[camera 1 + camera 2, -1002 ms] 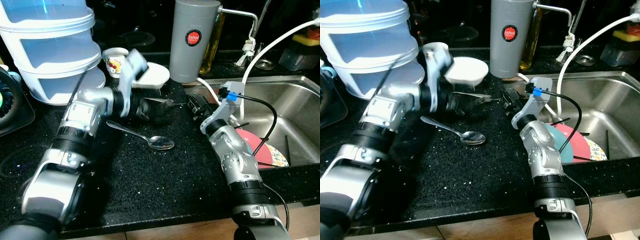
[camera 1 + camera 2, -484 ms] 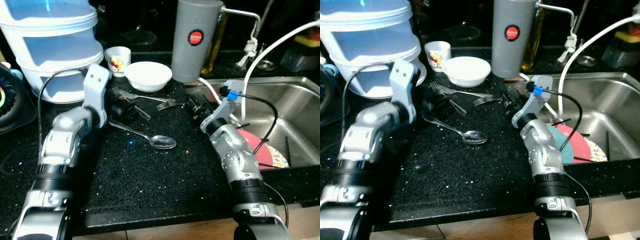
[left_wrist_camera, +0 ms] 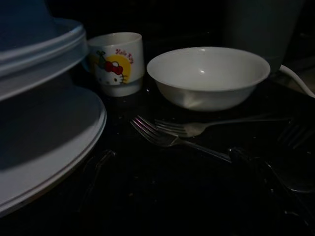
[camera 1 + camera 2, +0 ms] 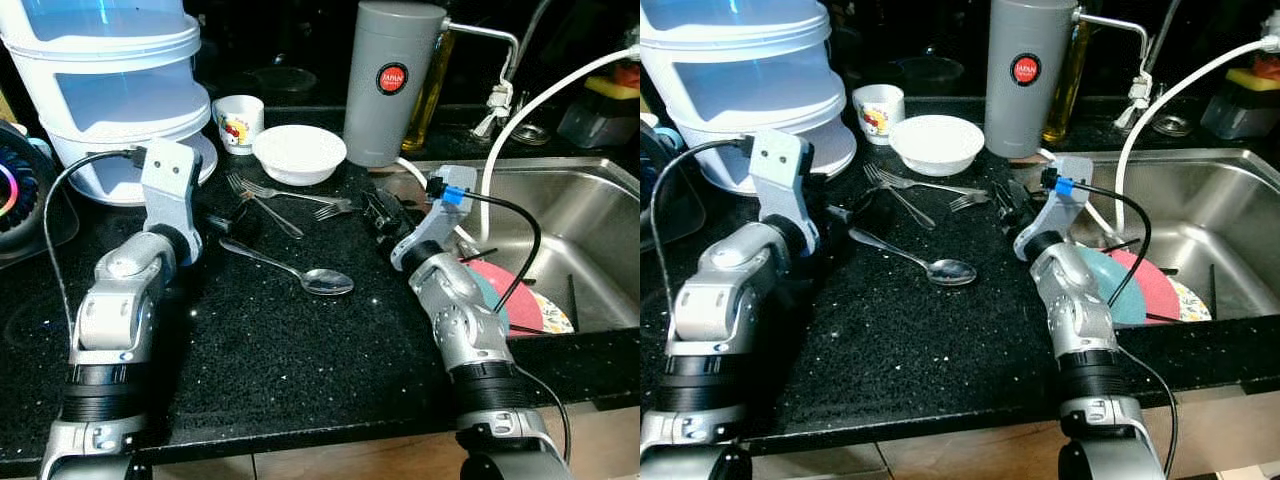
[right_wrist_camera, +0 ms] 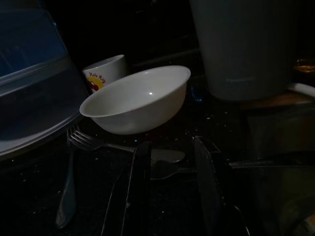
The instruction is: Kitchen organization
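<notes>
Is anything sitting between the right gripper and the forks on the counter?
Yes, a third fork does. The right gripper has its fingers open and aimed at the two forks, with a third fork lying between them. The white bowl sits beyond the forks and the spoon lies off to the side, nearer the robot.

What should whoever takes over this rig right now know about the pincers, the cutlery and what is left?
Left pincer: low over the counter by the spoon handle, holding nothing I can see; open or shut is unclear.
Right pincer: open, empty, low on the counter next to the fork tines, facing the bowl.
Two forks lie crossed before the bowl, a third beside them; spoon lies loose nearer the robot; cup stands left of the bowl. Plates sit in the sink.
Done: nothing evident.
Left: the cutlery is loose on the counter.
</notes>
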Motion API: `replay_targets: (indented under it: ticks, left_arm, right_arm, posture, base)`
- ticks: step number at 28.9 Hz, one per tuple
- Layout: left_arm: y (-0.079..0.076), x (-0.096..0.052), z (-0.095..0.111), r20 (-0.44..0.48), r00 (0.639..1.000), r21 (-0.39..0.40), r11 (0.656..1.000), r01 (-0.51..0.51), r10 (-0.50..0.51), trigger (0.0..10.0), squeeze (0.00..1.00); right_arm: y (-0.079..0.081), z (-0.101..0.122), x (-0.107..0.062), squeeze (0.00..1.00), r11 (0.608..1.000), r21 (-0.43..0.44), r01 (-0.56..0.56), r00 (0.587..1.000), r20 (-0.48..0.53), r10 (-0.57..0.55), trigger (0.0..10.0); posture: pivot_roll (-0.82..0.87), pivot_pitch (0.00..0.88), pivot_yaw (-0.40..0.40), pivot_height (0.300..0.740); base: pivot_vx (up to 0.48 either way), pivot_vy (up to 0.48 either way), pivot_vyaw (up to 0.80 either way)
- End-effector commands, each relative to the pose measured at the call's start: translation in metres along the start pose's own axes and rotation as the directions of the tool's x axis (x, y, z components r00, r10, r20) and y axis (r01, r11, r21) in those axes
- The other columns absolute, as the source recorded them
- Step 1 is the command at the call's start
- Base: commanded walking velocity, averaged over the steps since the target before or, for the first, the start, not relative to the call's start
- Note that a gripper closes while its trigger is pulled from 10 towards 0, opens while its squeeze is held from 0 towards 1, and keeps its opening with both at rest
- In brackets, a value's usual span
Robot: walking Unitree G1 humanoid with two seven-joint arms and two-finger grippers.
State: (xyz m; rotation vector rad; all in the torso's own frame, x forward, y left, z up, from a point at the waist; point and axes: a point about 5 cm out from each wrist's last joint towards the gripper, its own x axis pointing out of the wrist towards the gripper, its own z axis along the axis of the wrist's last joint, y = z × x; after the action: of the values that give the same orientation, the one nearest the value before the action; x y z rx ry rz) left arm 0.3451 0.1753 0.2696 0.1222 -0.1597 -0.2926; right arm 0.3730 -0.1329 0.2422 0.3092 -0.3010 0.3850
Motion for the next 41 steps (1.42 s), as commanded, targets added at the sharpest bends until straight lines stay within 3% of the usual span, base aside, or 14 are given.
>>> replay_targets:
  ticks: [1, 9, 25, 41]
  left_arm:
    - [-0.003, -0.003, -0.001, 0.011, 1.0, -0.025, 1.0, -0.008, 0.008, 10.0, 0.0]
    - [-0.003, -0.007, 0.002, 0.015, 0.999, -0.041, 0.998, -0.047, 0.048, 10.0, 0.0]
    - [-0.001, -0.008, 0.012, 0.06, 0.996, -0.04, 0.997, -0.064, 0.067, 10.0, 0.0]
    - [0.009, -0.006, 0.02, 0.066, 0.996, -0.026, 0.998, -0.064, 0.065, 10.0, 0.0]
  right_arm:
    - [-0.002, 0.005, -0.003, 0.0, 1.0, -0.016, 0.011, 0.999, 0.031, -0.01, 10.0]
    - [0.001, 0.015, -0.002, 0.0, 0.998, -0.06, 0.003, 0.997, 0.075, 0.002, 10.0]
    - [0.006, 0.021, 0.001, 0.0, 0.999, -0.052, -0.005, 0.995, 0.101, 0.01, 10.0]
    - [0.01, 0.019, 0.004, 0.0, 0.998, -0.048, -0.027, 0.996, 0.087, 0.032, 10.0]
  posture:
    - [0.04, 0.063, -0.015, 0.74]
    - [0.04, 0.057, -0.018, 0.74]
    - [0.05, 0.05, -0.03, 0.74]
    - [0.05, 0.057, -0.033, 0.74]
  base:
    - [0.0, 0.0, 0.0]
    - [0.0, 0.0, 0.0]
    - [0.0, 0.0, 0.0]
    - [0.0, -0.269, 0.0]
